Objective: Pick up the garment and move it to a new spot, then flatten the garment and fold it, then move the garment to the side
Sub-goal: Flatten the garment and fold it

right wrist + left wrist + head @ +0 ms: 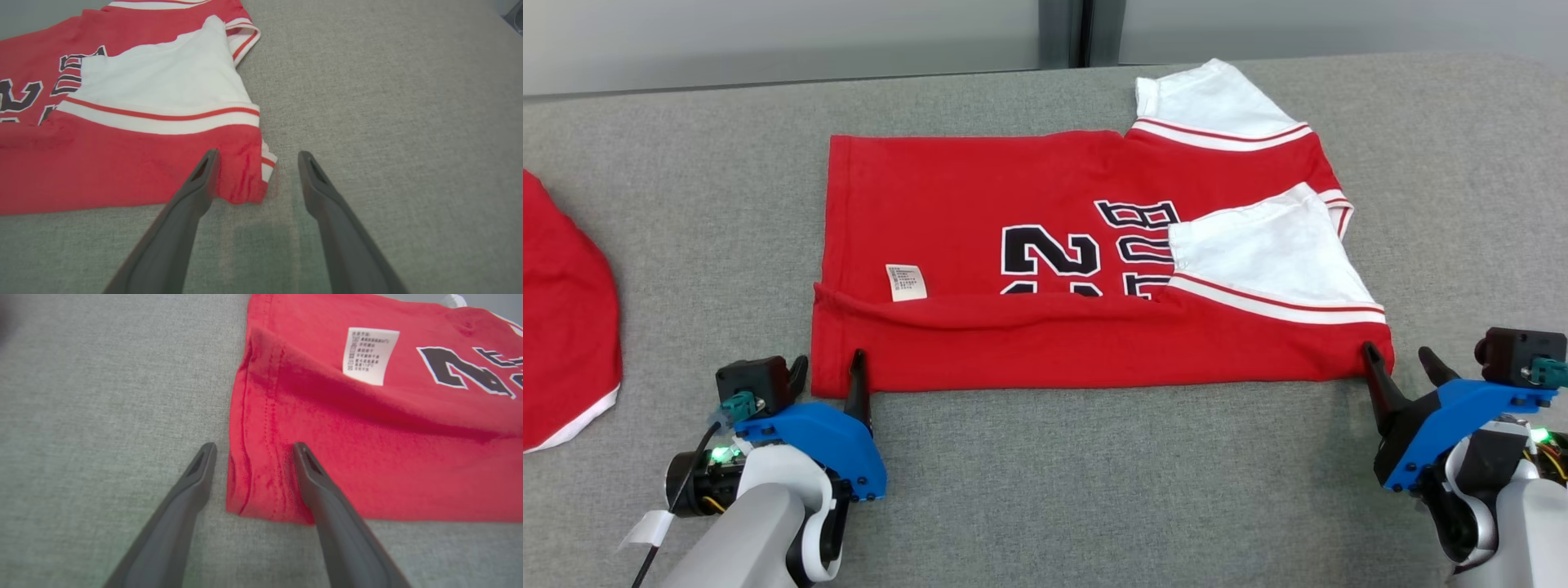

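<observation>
From the head camera I see the garment (1054, 269), a red jersey, lying flat in the middle of the grey counter (1094, 490). Its near long edge is folded over, its hem is toward my left and its white sleeve (1258, 253) is laid across the front on my right. The left tool (828, 359) sits at the near left corner and the right tool (1396, 351) at the near right corner. Both have their fingers spread and are pinching nothing. The left wrist camera gives me what the head view cannot: the corner lies in the gap, with one finger over the stitched hem and the other over bare counter beside it. That view also shows the care label (370, 355) up close, though I cannot read its print. The right wrist camera shows the same straddle on the striped sleeve corner, one finger at the red cloth and the other over bare counter. The head camera also shows a second red cloth (564, 327) at the counter's far left, well apart from the jersey.
</observation>
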Robot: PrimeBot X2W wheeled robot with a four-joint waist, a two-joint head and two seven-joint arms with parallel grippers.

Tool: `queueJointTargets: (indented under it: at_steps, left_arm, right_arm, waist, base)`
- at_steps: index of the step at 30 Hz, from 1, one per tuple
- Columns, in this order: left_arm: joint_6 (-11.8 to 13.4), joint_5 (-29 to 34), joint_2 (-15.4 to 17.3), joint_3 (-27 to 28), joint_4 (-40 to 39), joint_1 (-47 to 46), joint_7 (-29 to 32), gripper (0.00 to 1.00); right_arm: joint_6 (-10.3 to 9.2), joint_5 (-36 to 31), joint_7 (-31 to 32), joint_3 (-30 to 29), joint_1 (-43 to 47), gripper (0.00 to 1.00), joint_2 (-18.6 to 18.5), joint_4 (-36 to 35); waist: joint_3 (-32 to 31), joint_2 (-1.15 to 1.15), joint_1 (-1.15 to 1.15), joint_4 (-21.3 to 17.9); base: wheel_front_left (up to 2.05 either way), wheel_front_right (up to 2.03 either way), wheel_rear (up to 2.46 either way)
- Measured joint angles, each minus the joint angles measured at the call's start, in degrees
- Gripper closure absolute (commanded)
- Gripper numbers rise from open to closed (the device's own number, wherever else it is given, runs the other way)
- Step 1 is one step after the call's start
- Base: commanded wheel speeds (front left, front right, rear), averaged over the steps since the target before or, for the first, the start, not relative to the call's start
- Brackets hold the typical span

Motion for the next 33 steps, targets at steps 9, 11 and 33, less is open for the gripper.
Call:
queueJointTargets:
  at_steps: [9, 11, 33]
  left_arm:
    - [-0.4, -0.7, -1.4, 0.1, 2.5, -1.9, 0.3, 0.00]
    - [-0.8, -1.3, -1.6, 0.1, 3.1, -2.2, 1.0, 0.18]
    - [1.5, -3.9, 3.3, -0.4, -10.4, 11.5, 2.3, 1.00]
  right_arm:
    - [0.00, -0.3, -2.5, -0.7, -4.4, 0.00, 0.0, 10.7]
    - [0.00, -0.1, -2.9, -0.4, -5.0, 0.08, -0.1, 12.2]
    - [0.02, 3.9, 6.2, 0.9, 10.8, 1.00, 0.1, -7.0]
  waist:
    - [1.2, 0.00, 0.00, 0.8]
    - [1.3, -0.02, -0.01, 0.9]
    - [-6.6, -0.01, 0.00, 1.4]
  base:
    - [0.00, 0.00, 0.00]
    - [0.00, 0.00, 0.00]
    - [0.00, 0.00, 0.00]
